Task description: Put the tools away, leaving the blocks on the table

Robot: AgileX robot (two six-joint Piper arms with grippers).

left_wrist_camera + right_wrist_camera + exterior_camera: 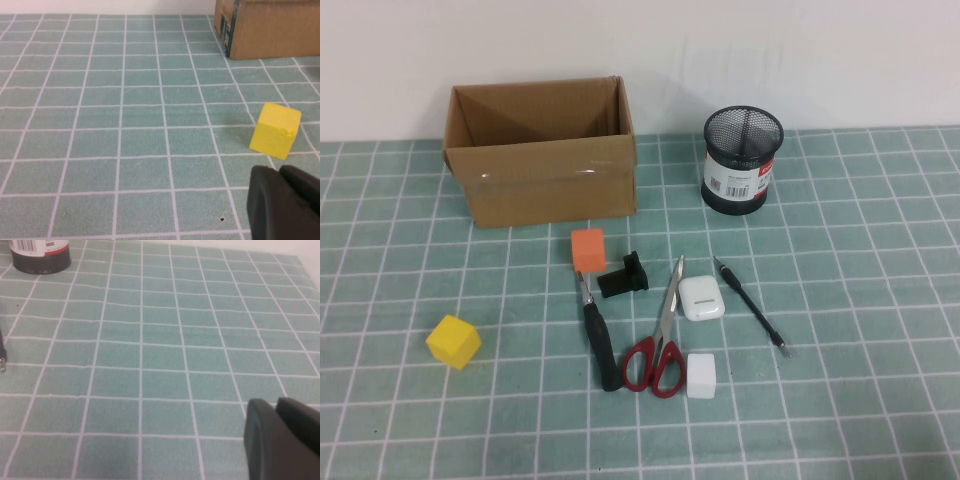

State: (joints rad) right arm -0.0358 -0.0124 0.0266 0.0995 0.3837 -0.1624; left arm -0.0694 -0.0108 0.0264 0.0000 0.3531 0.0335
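Observation:
The black-handled screwdriver [600, 340], red-handled scissors [660, 340] and thin black pointed tool [755, 308] lie on the teal grid mat [880, 300] at centre. The orange cube [588, 249] sits at the screwdriver's tip, the white cube [701, 375] sits beside the scissor handles, and the yellow cube [453, 341] stands apart at the left. Neither arm shows in the high view. My left gripper [279, 171] is shut and empty, just short of the yellow cube [275, 131]. My right gripper [276, 402] is shut and empty over bare mat; the pointed tool's end [2, 357] shows at that view's edge.
An open cardboard box [545, 180] stands at the back left and also shows in the left wrist view [270, 27]. A black mesh cup [742, 160] stands at the back right, also in the right wrist view [40, 255]. A white earbud case [701, 298] and black bracket [624, 275] lie among the tools.

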